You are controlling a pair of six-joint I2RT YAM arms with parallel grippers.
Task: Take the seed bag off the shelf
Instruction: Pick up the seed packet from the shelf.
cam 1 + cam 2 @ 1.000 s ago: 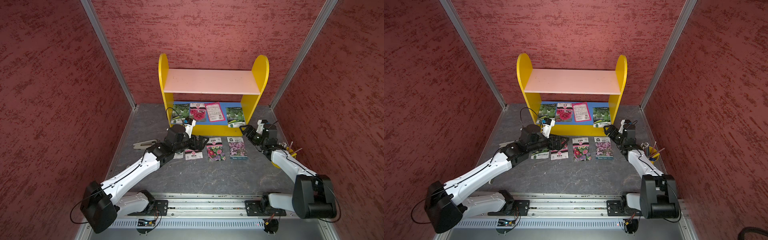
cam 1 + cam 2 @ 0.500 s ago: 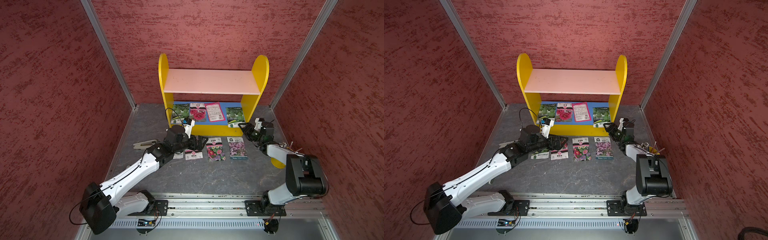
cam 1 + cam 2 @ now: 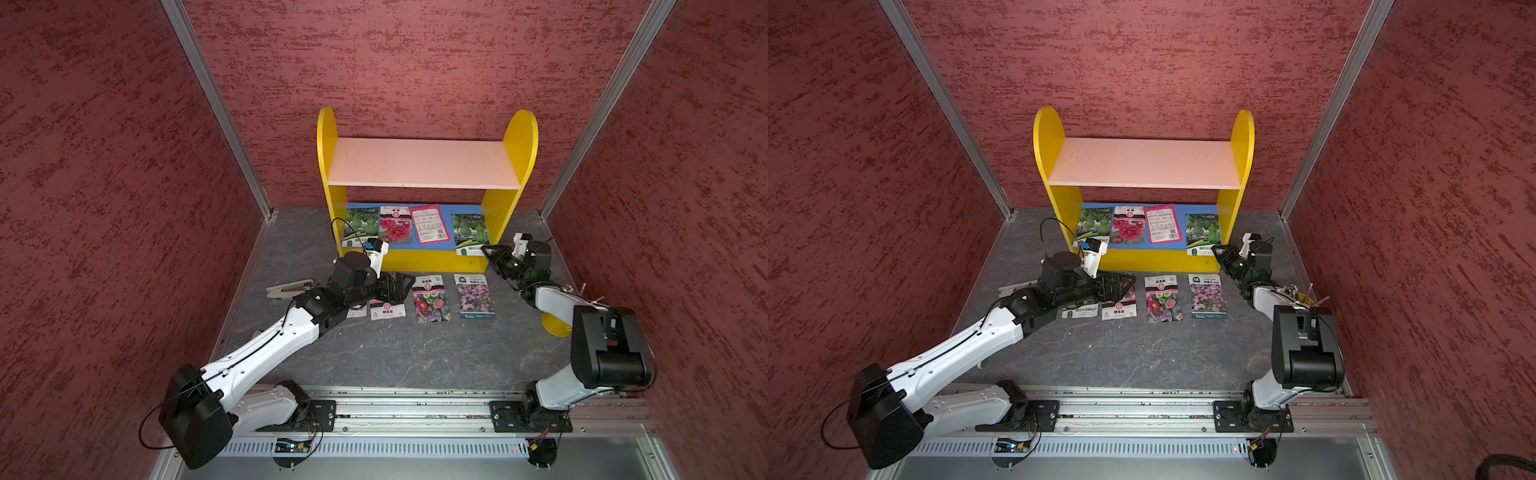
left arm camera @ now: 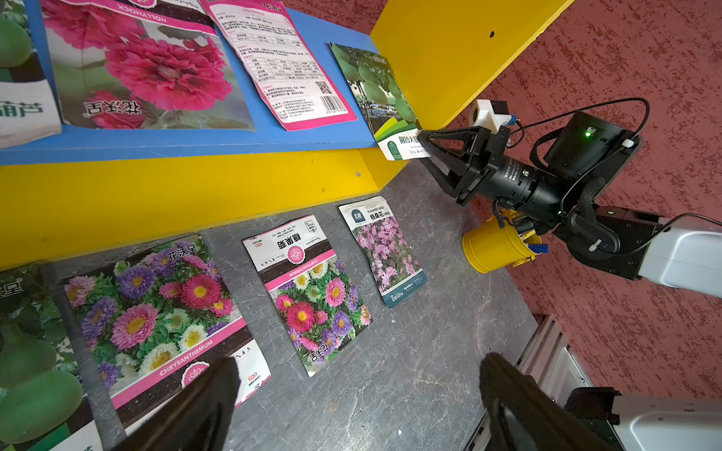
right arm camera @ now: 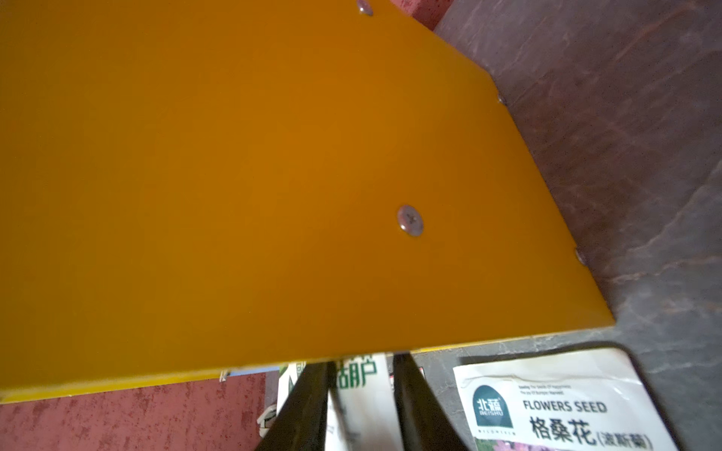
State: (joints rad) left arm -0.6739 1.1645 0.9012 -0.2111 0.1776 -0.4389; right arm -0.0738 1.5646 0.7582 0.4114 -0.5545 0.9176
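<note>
Blue lower board [image 3: 451,229] of the shelf [image 3: 521,137] held four packets. The rightmost, the seed bag [image 3: 469,228], overhung its front edge between the jaws of the right end effector [image 4: 424,150]; whether pinched, unclear. The left end effector [image 3: 407,286] stood spread. A yellow bucket [image 4: 488,246] held sticks [image 3: 1309,289].

Rough red walls [image 3: 415,62], grey stone floor [image 3: 395,353]
</note>
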